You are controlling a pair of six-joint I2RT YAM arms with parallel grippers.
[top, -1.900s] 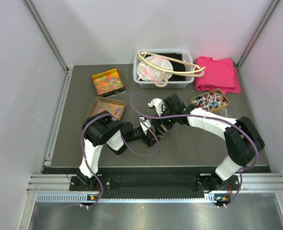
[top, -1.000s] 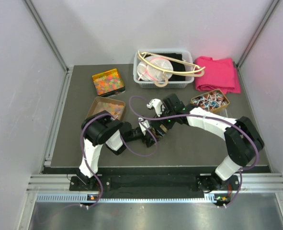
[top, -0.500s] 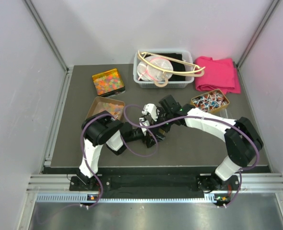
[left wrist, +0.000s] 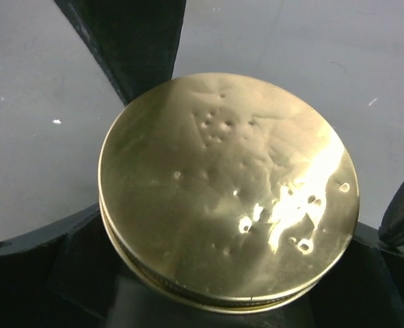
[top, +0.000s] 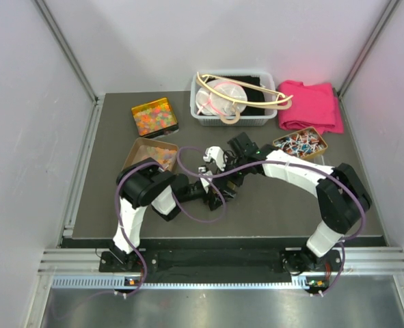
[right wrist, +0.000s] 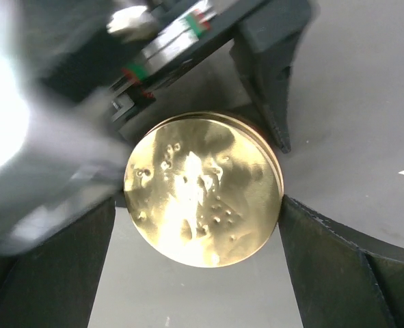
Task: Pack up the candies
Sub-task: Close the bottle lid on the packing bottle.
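The dark worktop carries a white basket at 12 o'clock and a folded pink cloth at 1 o'clock. Two rectangular gold tins sit at about 10 o'clock, a far tin and a near tin. The candies fill the far tin, and more of them lie at the right end of the near one. Twist-wrapped sweets sit in a third tin at about 2 o'clock.

Both arms meet near the centre over a small round gold tin, which appears lidded and has a dimpled top. The left hand is spread wide with a finger on either side of the tin. The right hand is just as wide and brackets the same tin from across. The rim comes very close to the fingers, but no squeeze is evident.

The main risk is crowding. Two sets of fingers share one small slick disc, so closing either hand could knock the other or pinch it. The smooth round wall could also slip sideways out of an off-centre grip. The purple cable looped beside the hands could snag. If the lid has to come off, an uneven pull could send the tin skidding. The candies lie well apart from this tin, so some could drop while being carried over.
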